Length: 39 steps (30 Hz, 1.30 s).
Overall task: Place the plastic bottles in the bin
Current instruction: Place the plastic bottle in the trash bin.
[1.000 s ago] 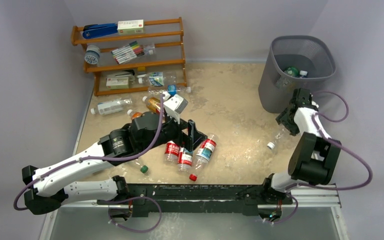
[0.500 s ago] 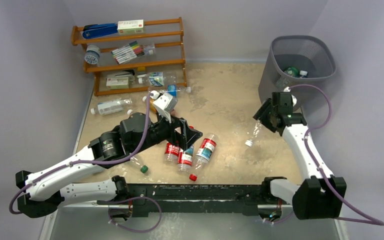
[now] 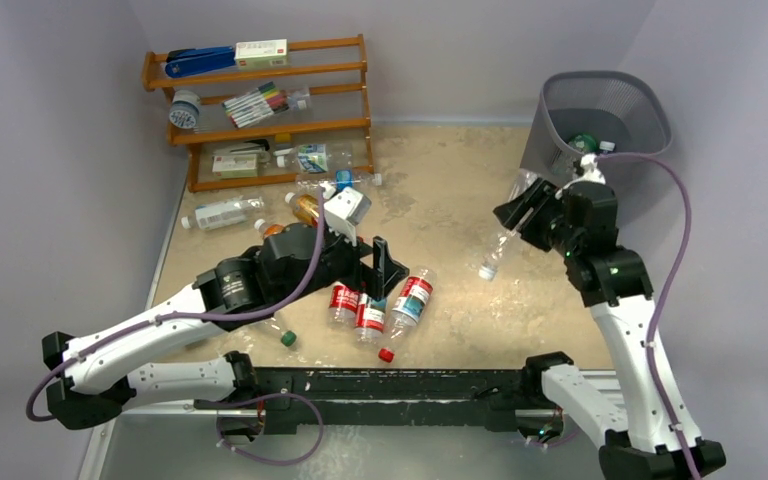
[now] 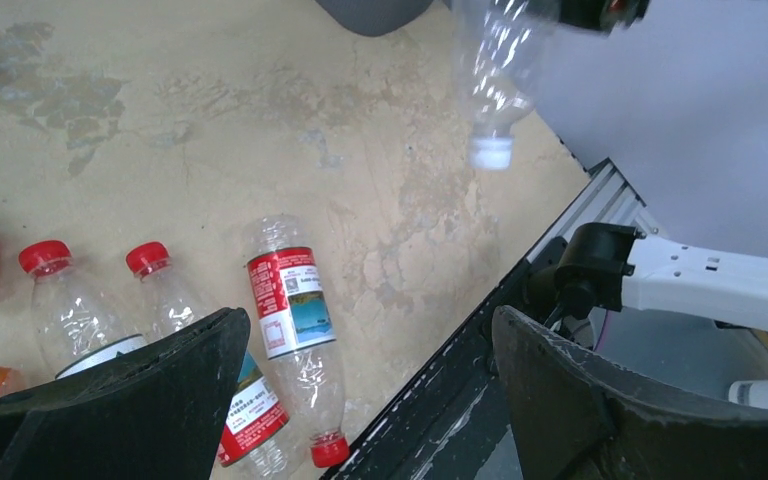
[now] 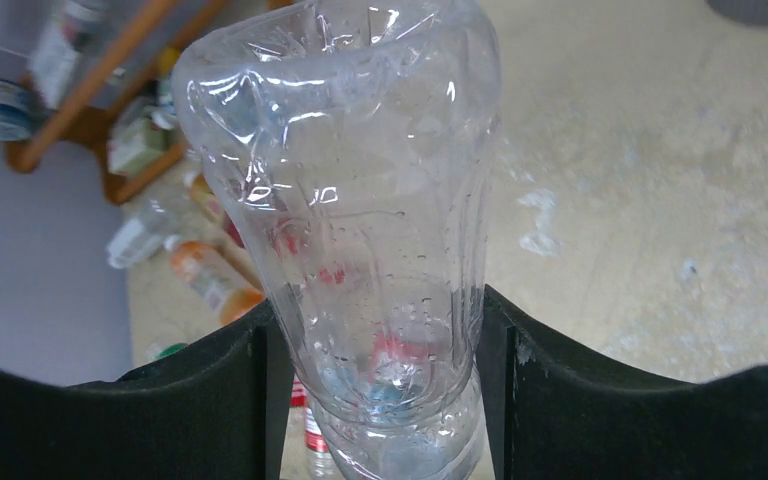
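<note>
Here: clear bottle (image 5: 360,230) pinched mid-body between clenched right jaws; left jaws spread, empty, above red-capped bottles (image 4: 285,300).

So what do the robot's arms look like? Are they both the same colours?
Yes, they match. The left arm and the right arm each have smooth white shells, chunky black joints and a thin purple cable looping alongside. The left gripper and the right gripper are black, with two broad matte fingers each. Both bases sit on a black metal rail.
</note>
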Available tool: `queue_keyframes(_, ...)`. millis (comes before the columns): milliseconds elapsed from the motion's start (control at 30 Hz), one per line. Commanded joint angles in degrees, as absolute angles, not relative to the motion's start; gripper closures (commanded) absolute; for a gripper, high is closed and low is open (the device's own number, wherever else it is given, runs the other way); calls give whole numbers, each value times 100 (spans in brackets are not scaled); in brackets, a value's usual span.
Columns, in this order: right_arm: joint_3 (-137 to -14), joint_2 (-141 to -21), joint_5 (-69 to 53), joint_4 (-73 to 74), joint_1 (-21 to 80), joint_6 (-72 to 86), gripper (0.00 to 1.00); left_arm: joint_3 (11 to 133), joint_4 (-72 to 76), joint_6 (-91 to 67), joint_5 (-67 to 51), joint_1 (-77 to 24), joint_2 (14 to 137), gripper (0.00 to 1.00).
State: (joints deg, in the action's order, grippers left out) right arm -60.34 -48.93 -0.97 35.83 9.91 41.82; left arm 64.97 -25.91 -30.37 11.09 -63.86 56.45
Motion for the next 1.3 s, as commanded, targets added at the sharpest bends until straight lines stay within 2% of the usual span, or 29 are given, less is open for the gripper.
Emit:
queue_keyframes(0, -7236, -5230, -399, 3484, 1019, 3705, 54, 6693, -2627, -2942, 1005, -6372, 5750, 8)
queue_keyframes(133, -8333, -5976, -633, 3520, 1012, 3274, 53, 6619, -2733, -2986, 970, -6372, 5833, 8)
queue_keyframes(300, -9720, -7126, -215, 3421, 924, 2693, 51, 6221, -2300, -3271, 752, -6370, 5685, 8)
queue_keyframes(633, -11662, -8769, -871, 2325, -895, 2753, 51, 5894, -1773, -3964, 564, -6368, 5779, 8)
queue_keyframes(867, -13410, -10293, -553, 2155, -1402, 2847, 51, 5845, -1673, -4068, 393, -6378, 5788, 8)
queue_keyframes(967, -13344, -10523, -338, 2019, -1415, 2742, 50, 5902, -1666, -4027, 369, -6381, 5815, 8)
queue_keyframes(1200, -12047, -10336, -21, 1346, -1415, 2492, 49, 6097, -1709, -3917, 139, -6379, 5946, 8)
queue_keyframes(1267, -12024, -10352, -17, 1467, -1415, 2427, 43, 6144, -1764, -3858, 88, -6379, 5946, 8)
